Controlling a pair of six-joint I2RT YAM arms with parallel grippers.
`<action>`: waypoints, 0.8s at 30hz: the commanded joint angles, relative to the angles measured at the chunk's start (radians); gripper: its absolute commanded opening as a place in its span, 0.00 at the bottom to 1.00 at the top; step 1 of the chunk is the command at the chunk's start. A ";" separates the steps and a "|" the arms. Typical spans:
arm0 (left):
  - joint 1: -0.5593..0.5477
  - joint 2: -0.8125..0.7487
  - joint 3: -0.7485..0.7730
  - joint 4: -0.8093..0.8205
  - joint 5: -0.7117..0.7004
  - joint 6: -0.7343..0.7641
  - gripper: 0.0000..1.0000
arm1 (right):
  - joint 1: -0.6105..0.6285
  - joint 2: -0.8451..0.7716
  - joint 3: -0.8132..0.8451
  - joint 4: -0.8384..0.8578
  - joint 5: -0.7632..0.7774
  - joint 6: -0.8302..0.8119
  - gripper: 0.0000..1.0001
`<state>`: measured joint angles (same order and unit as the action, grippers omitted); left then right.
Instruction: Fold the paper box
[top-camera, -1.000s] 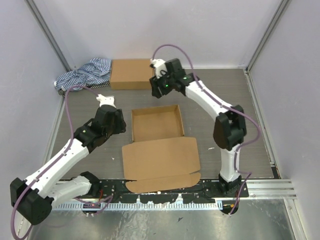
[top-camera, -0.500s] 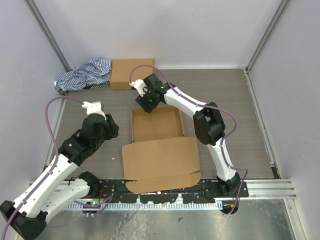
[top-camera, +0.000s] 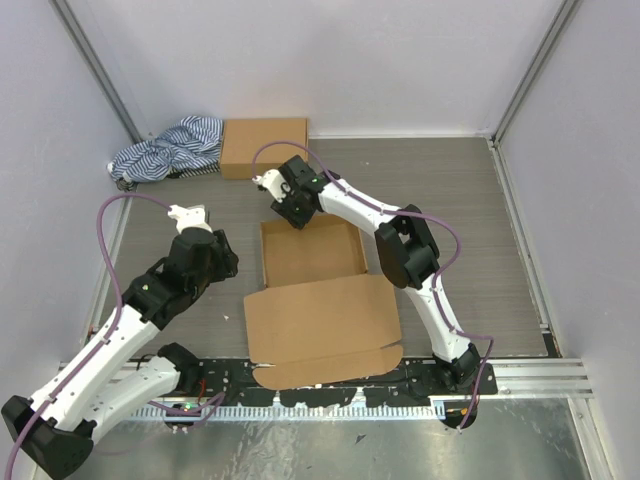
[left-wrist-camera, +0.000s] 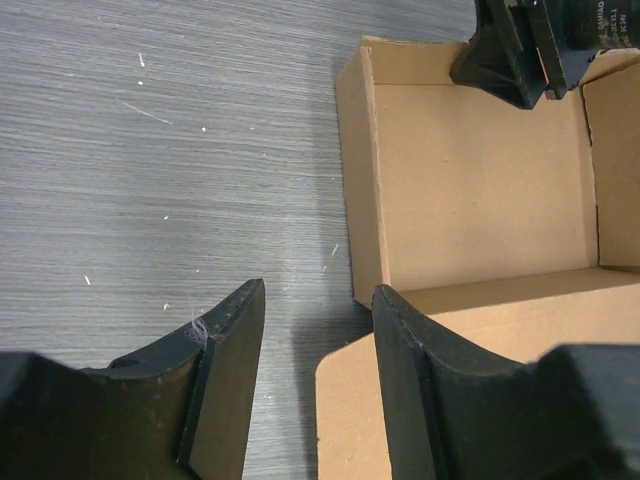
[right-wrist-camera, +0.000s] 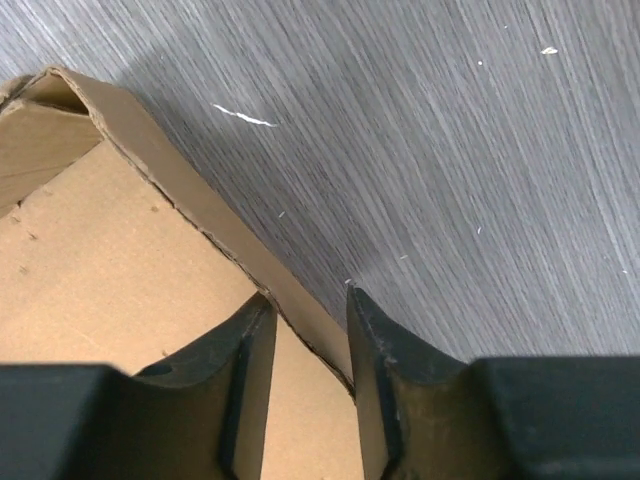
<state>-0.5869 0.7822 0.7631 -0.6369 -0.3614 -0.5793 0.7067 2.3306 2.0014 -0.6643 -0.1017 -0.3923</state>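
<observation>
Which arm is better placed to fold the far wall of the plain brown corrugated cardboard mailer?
Right, probably. The right gripper straddles the far wall of the plain brown cardboard mailer near its left corner; the left gripper hovers open near the left wall, gripping nothing.

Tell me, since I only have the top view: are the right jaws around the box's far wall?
Observer: Yes. In the right wrist view the far wall of the box runs between the two fingers, one inside and one outside, with a gap left.
Operator: And the left jaws, are they holding anything?
Observer: No. The left wrist view shows them open and empty at the box's near left corner, one side over the bare table, the other over the flat lid.
</observation>
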 joint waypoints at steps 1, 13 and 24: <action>0.001 0.007 -0.012 0.017 -0.012 -0.010 0.54 | -0.005 -0.024 0.030 0.038 0.045 0.071 0.31; 0.001 0.055 0.012 0.065 0.033 -0.017 0.54 | -0.228 -0.323 -0.407 0.031 0.013 0.644 0.11; 0.001 0.080 0.024 0.091 0.066 -0.017 0.54 | 0.011 -0.783 -0.895 0.098 -0.330 0.711 0.49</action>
<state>-0.5869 0.8619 0.7631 -0.5823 -0.3157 -0.5922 0.5522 1.6470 1.1023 -0.5812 -0.2043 0.3370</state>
